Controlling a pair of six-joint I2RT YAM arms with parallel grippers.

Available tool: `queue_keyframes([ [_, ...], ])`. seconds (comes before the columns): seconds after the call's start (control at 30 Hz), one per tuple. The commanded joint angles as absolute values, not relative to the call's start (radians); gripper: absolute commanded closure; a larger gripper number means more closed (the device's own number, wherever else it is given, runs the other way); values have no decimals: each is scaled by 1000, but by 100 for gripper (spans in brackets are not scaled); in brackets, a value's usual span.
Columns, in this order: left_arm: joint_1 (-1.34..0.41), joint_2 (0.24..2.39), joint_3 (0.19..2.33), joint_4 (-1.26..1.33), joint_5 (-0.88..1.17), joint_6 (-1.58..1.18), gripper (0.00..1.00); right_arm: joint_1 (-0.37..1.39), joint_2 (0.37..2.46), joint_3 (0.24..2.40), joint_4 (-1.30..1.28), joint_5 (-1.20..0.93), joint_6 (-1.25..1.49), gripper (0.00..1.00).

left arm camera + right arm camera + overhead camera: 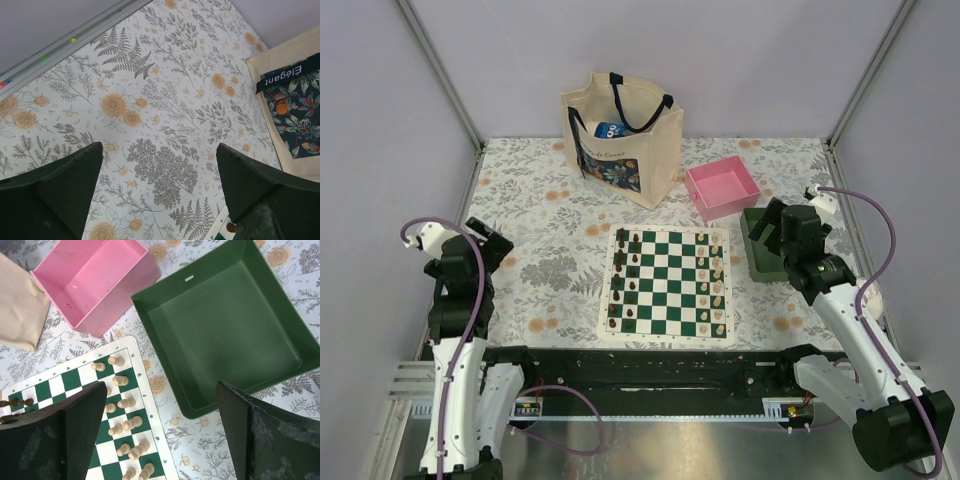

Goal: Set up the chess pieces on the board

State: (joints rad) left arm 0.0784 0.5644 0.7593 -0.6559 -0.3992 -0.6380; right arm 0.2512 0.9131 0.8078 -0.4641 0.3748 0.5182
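Observation:
The green-and-white chessboard lies at the table's middle. Dark pieces stand in two columns along its left side and cream pieces in two columns along its right side. The cream pieces show upright in the right wrist view on the board. My left gripper is open and empty above the floral cloth, left of the board; the left wrist view shows only cloth between its fingers. My right gripper is open and empty over the board's right edge and the green tray.
A cream tote bag stands at the back. An empty pink tray sits behind the board's back right corner and an empty green tray sits right of the board. The bag's printed side shows in the left wrist view.

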Motion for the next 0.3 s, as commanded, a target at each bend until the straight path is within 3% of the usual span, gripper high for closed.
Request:
queue_keyframes([
  [0.0, 78, 624, 813, -583, -355, -646, 1, 249, 905, 784, -413, 383, 548, 0],
  [0.27, 60, 624, 772, -465, -345, -595, 1, 249, 900, 718, -335, 546, 518, 0],
])
